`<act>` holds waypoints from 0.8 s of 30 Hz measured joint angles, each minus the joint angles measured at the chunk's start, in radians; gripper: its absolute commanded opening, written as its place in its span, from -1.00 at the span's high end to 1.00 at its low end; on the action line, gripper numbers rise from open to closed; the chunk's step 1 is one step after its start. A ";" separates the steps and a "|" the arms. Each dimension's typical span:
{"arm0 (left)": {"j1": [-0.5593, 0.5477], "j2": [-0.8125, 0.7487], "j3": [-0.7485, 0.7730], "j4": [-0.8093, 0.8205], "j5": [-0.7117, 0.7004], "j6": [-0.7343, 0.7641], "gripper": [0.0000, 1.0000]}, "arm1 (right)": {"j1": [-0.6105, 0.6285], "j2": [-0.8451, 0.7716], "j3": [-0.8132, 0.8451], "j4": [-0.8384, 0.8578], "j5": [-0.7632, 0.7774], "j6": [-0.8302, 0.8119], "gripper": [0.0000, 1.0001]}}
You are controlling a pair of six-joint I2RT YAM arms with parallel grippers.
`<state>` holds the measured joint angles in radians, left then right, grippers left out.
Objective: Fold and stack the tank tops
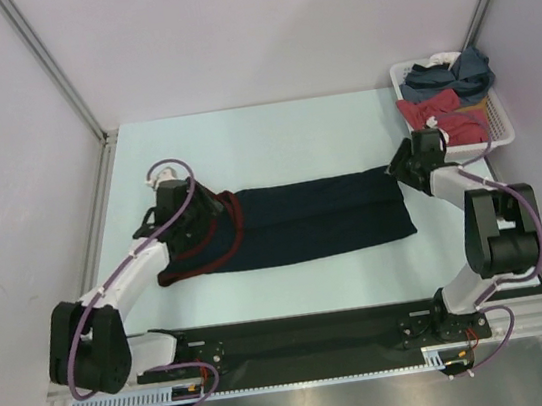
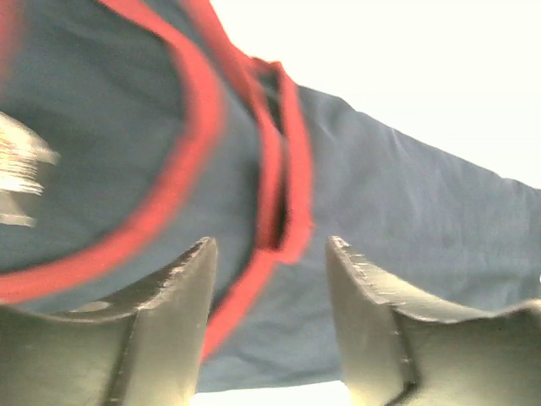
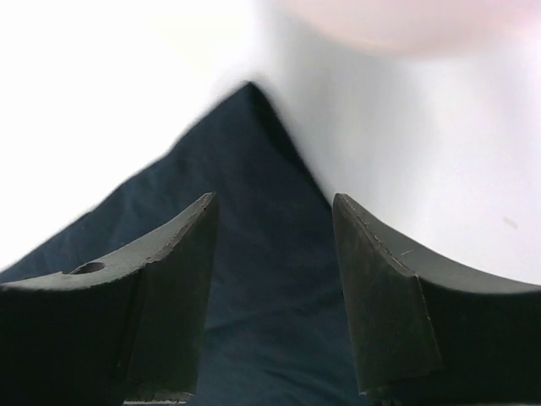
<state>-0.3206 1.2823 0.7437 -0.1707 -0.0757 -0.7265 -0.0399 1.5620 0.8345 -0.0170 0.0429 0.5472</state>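
Lying flat on the table [image 1: 292, 139], the navy tank top [image 1: 304, 221] is folded lengthwise. L gripper [image 2: 270, 245] hovers over its red-trimmed strap end, R gripper [image 3: 275, 203] over a hem corner, both w/ jaws apart, holding nothing. Risk: a finger snagging cloth on lift-off could drag the fold open. Slate-blue top [image 1: 455, 76] sits in the basket [image 1: 499, 130].

White basket [image 1: 502, 120] holds a red garment [image 1: 452, 122].
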 measured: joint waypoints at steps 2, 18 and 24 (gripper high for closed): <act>0.084 -0.027 -0.007 -0.006 0.010 0.013 -0.47 | 0.025 0.052 0.047 -0.008 0.001 -0.015 -0.18; 0.491 0.272 0.150 0.003 0.180 0.048 -0.55 | -0.014 0.202 0.122 -0.061 -0.018 0.000 1.00; 0.490 0.487 0.371 -0.002 0.246 0.066 -0.56 | -0.068 0.132 0.032 -0.040 -0.022 0.046 1.00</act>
<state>0.1696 1.7691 1.1145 -0.1730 0.1703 -0.6605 -0.1081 1.6939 0.8665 -0.0570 0.0212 0.5934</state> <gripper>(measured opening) 0.775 0.009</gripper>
